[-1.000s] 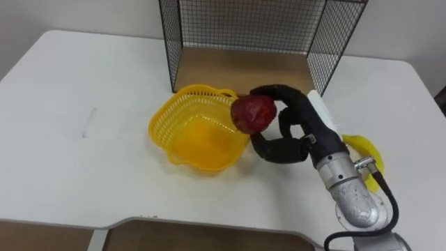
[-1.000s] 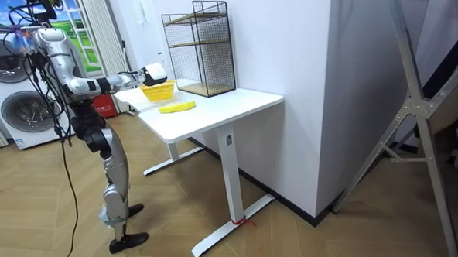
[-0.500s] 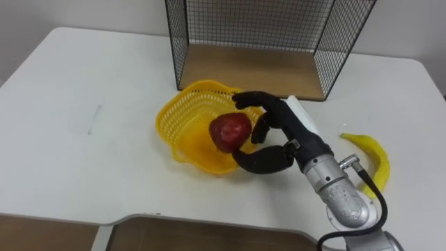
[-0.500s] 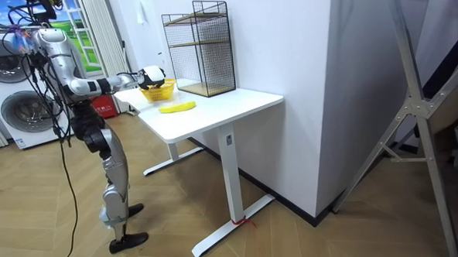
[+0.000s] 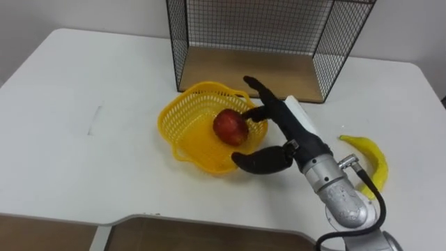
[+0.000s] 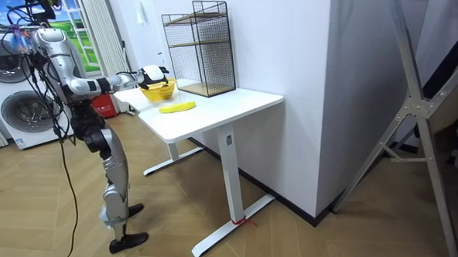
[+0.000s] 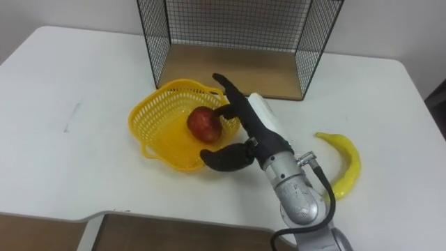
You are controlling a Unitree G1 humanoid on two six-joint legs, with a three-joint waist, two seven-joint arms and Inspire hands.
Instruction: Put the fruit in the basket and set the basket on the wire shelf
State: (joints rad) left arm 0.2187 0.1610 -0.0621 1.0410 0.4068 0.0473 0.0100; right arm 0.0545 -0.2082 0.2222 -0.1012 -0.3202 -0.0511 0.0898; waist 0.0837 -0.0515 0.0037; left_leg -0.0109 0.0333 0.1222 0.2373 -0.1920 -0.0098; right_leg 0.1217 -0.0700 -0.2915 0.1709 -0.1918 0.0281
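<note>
On your white table (image 5: 77, 164), the yellow basket (image 5: 182, 132) is sitting before the wire shelf (image 5: 265, 70), with the red apple (image 5: 231, 127) lying inside. Your right hand (image 5: 284, 127) is hovering beside the apple, fingers spread wide, gripping nothing. The banana (image 5: 369, 159) is lying rightmost.

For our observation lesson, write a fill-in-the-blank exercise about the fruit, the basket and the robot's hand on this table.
The red apple lies ____ the yellow basket. The right hand beside it is ____, gripping nothing. The fruit lying on the table is the ____.
Missing words: inside; open; banana.
</note>
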